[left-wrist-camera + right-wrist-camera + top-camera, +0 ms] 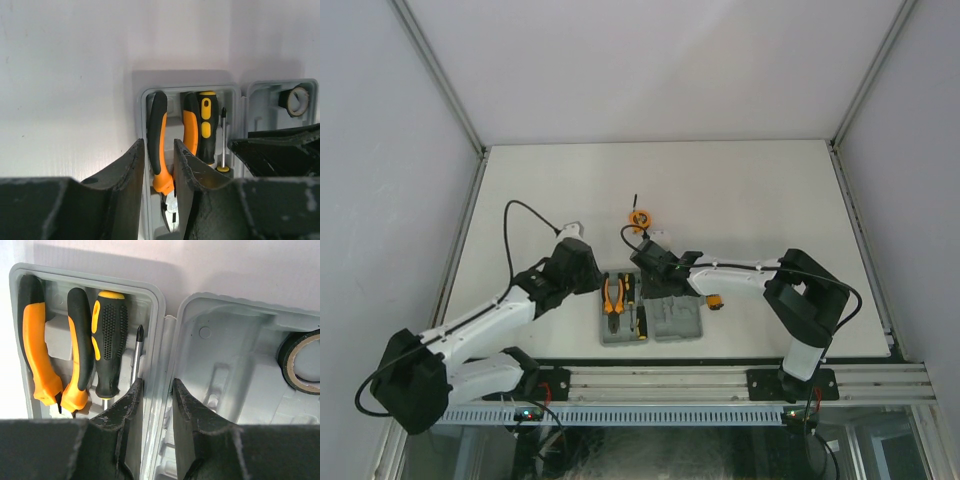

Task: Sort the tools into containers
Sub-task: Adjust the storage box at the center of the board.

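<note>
The grey case (685, 325) lies open near the front edge. Its left half holds the orange-handled pliers (32, 340), a black-and-yellow screwdriver (109, 340) and a thin screwdriver (137, 352). A dark ring (300, 362) sits in the right half. My right gripper (156, 382) is shut on the case's centre ridge, one finger in each half. My left gripper (159, 142) is open above the case's left wall (144, 115). A round orange tape measure (640, 217) lies on the table beyond the case.
A small orange and black item (716, 302) lies on the table right of the case, under the right arm. A black cable (515, 215) loops above the left arm. Grey walls close the table (740, 190) on three sides.
</note>
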Robot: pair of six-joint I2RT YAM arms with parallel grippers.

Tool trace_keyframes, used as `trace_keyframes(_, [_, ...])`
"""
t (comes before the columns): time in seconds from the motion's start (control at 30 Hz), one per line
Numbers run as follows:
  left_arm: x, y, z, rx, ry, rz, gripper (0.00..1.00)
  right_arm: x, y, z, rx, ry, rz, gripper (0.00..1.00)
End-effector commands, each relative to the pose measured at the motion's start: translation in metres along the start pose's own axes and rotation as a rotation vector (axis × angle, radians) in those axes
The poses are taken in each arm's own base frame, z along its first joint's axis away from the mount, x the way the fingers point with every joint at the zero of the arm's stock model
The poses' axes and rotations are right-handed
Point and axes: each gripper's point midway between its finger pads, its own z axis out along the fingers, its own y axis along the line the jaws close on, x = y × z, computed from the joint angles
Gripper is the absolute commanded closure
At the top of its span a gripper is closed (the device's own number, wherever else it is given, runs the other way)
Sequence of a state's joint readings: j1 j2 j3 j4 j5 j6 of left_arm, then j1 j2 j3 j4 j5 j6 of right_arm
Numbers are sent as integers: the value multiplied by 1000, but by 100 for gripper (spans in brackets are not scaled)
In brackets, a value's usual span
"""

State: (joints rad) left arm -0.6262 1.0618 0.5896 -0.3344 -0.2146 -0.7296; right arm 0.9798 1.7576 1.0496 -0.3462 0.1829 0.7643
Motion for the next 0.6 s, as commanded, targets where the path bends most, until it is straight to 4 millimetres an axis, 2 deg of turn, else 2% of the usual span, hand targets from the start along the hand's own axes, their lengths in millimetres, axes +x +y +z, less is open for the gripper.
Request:
trace_keyframes(0.0, [-22,-19,7,14,-39,35,66,41,-27,2,88,127,-34,90])
trace_keyframes(0.17, [-22,-27,18,5,-20,65,67,42,-28,3,89,127,-37,91])
trace_keyframes(0.4, [-26,-30,33,-17,-11,131,69,47,-29,5,85,135,-30,92])
trace_keyframes(0.57, [-20,-28,45,-41,19,162,74,48,-31,5,88,135,-31,93])
